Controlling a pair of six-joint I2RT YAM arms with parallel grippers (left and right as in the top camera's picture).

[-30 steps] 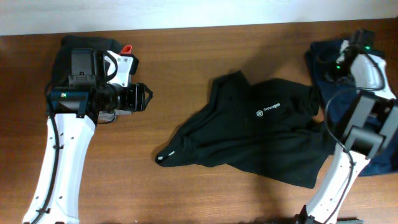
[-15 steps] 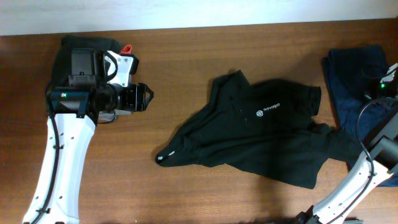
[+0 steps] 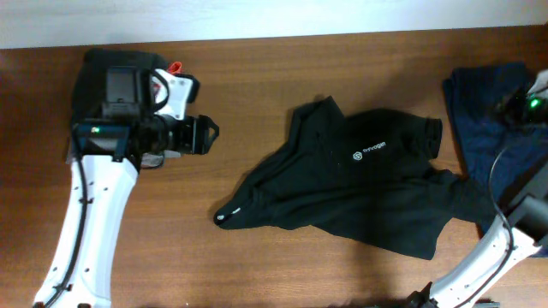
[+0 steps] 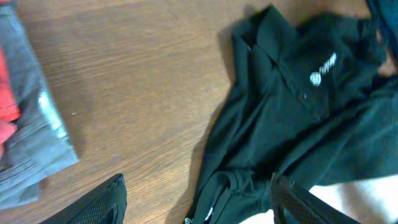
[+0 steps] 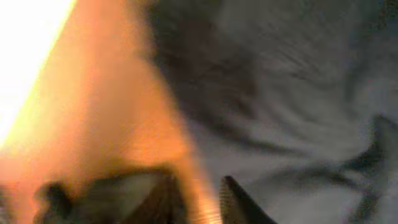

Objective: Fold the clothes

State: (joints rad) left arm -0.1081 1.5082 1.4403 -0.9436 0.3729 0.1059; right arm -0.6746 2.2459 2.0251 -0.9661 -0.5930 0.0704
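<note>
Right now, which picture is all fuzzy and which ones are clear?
Right wrist view: badly smeared, bright orange glare at left, only grey cloth folds showing. Overhead view: sharp, even light, white logo crisp on the black shirt. Left wrist view: mostly clear, a little soft near the bottom corners.

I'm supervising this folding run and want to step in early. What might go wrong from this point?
The black polo shirt lies bunched with layers overlapping, so a pinch may catch several layers and drag it crooked. On the robot's right it lies close to, perhaps touching, the navy garment; a grasp there might take both. The left gripper is open and well off the shirt, so one-sided pulling could skew it.
</note>
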